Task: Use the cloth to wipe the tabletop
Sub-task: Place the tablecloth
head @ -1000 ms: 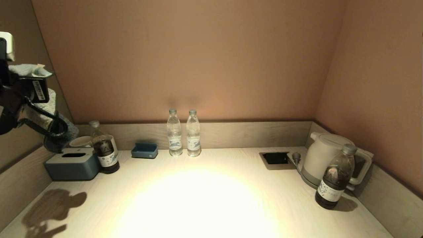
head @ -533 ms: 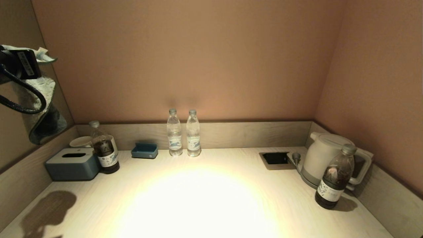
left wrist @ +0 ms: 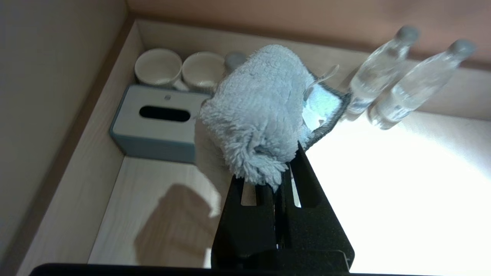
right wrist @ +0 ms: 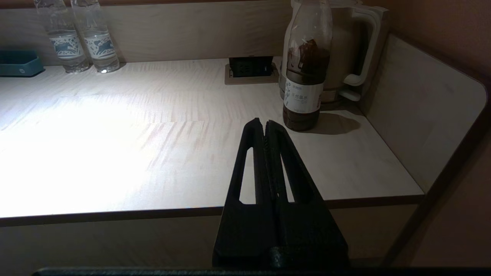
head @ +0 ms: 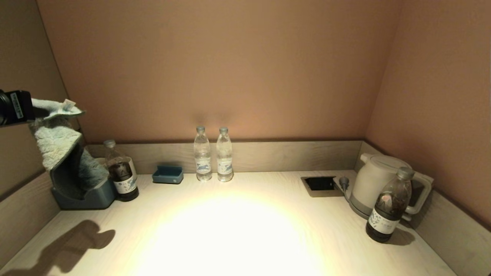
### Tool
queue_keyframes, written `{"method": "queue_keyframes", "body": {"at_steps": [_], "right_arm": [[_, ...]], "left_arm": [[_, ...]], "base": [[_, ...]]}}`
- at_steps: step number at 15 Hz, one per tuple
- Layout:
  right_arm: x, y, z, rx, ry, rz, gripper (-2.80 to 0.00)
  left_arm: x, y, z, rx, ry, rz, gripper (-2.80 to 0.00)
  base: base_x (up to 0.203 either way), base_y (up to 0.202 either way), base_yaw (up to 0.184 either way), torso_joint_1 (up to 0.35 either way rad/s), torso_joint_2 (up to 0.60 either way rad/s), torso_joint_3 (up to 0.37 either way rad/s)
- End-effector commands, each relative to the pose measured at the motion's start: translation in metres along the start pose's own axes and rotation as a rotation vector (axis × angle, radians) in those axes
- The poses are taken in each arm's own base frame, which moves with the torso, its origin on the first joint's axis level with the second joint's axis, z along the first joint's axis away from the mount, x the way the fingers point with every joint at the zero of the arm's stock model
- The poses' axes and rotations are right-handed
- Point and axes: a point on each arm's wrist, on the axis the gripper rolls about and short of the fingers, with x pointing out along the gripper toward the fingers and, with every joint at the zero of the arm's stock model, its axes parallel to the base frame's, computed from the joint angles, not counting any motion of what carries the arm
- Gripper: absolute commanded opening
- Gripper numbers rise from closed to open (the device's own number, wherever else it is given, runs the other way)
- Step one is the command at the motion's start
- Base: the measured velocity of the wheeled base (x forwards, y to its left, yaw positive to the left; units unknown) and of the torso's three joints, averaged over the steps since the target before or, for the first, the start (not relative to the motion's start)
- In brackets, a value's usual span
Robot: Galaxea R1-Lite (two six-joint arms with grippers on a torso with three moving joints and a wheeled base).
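Observation:
A fluffy light blue cloth (head: 57, 142) hangs from my left gripper (head: 36, 111) at the far left, high above the pale wooden tabletop (head: 238, 230); its lower end drapes in front of the blue tissue box (head: 96, 196). In the left wrist view the left gripper (left wrist: 282, 168) is shut on the bunched cloth (left wrist: 261, 115), which hides the fingertips. My right gripper (right wrist: 264, 122) is shut and empty, held off the table's front edge near the right end; it is out of the head view.
Dark drink bottle (head: 122, 174) and two cups (left wrist: 180, 71) stand by the tissue box. A small blue tray (head: 167, 174) and two water bottles (head: 213, 155) line the back. A socket recess (head: 319, 184), white kettle (head: 374, 182) and second dark bottle (head: 389, 207) stand right.
My left arm with the cloth first rose at the far left, then came down and a little to the right; the cloth now hangs in front of the tissue box.

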Motion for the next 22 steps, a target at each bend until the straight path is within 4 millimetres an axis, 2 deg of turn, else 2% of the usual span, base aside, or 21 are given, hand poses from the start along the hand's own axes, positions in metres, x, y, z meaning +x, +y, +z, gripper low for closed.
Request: {"method": "queue_keyframes", "body": {"at_steps": [1,6,13,15,18,22], "right_arm": [[0.0,0.0,0.0,0.0,0.0,0.001,-2.8],[0.0,0.0,0.0,0.0,0.0,0.0,-2.8],[0.0,0.0,0.0,0.0,0.0,0.0,-2.8],[0.0,0.0,0.0,0.0,0.0,0.001,-2.8],[0.0,0.0,0.0,0.0,0.0,0.001,-2.8],[0.0,0.0,0.0,0.0,0.0,0.001,-2.8]], "left_arm": [[0.014,0.016,-0.01,-0.017,0.053,0.038,-2.8],[0.028,0.032,-0.034,0.008,0.151,0.086,-2.8],[0.035,0.08,-0.074,-0.033,0.304,0.21,-2.8],[0.038,0.087,-0.081,-0.039,0.333,0.237,-2.8],[0.052,0.099,-0.105,-0.042,0.439,0.297,-2.8],[0.061,0.104,-0.121,-0.042,0.507,0.334,-2.8]], "base": [[0.0,0.0,0.0,0.0,0.0,0.0],[0.0,0.0,0.0,0.0,0.0,0.0],[0.0,0.0,0.0,0.0,0.0,0.0],[0.0,0.0,0.0,0.0,0.0,0.0],[0.0,0.0,0.0,0.0,0.0,0.0],[0.0,0.0,0.0,0.0,0.0,0.0]]}}
